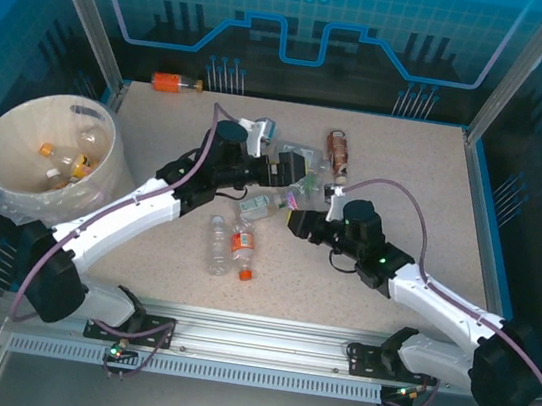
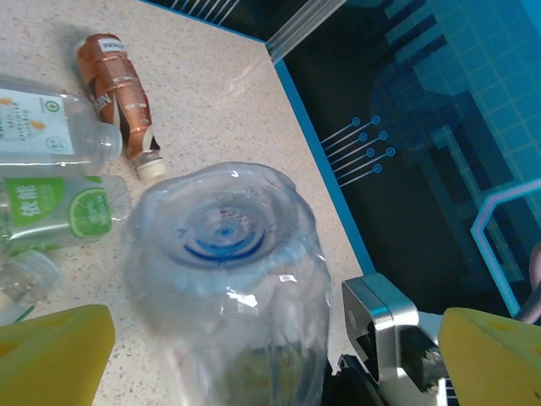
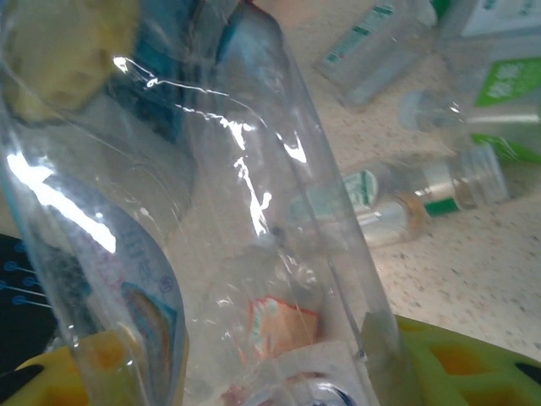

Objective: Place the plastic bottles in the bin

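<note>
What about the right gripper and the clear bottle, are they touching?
Touching. The right wrist view shows the clear bottle wedged between the right gripper's yellow fingers, wall against finger.

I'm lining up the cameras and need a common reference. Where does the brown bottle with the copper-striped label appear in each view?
Top external: the brown bottle lies toward the table's far side, slightly right of centre, cap toward the arms.
Left wrist: the brown bottle is at the upper left, cap pointing down-right.
Shared landmark: the table's blue edge, to the bottle's right in both.
</note>
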You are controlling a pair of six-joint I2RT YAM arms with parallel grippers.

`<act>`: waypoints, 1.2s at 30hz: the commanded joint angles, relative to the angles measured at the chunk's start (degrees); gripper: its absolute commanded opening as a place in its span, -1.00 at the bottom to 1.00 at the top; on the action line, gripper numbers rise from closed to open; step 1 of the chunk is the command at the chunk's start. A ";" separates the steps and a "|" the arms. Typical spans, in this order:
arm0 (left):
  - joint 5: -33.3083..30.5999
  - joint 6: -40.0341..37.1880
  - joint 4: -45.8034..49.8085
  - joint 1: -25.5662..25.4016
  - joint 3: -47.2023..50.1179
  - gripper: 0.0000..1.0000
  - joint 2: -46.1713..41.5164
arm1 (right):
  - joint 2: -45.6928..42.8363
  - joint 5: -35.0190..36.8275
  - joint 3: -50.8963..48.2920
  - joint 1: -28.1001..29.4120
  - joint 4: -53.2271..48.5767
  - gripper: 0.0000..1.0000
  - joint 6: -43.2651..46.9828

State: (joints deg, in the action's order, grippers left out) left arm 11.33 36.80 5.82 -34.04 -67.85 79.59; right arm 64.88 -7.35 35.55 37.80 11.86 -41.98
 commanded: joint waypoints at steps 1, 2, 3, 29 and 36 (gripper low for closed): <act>3.70 -2.34 0.00 -0.05 -2.47 0.98 0.91 | 0.75 -4.28 2.71 -0.01 6.68 0.06 -2.01; 4.88 -2.68 -1.49 -0.06 -1.97 0.98 0.87 | 1.01 -5.40 3.05 -0.01 7.36 0.06 -2.45; 6.13 -2.42 -3.51 -0.02 -1.18 0.97 0.75 | 1.27 -6.59 3.35 -0.01 7.80 0.06 -2.80; 10.10 -2.00 -15.72 1.90 6.24 -0.09 -2.76 | 3.00 -17.27 8.28 -0.54 5.98 0.63 -2.85; -1.04 -3.32 -9.72 2.12 6.44 -0.09 -4.65 | 1.08 -11.39 10.16 -0.10 -5.47 1.00 4.28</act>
State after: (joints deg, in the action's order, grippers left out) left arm 16.69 34.94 -7.16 -32.03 -62.00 77.34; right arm 67.53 -22.02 43.20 37.43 12.84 -42.37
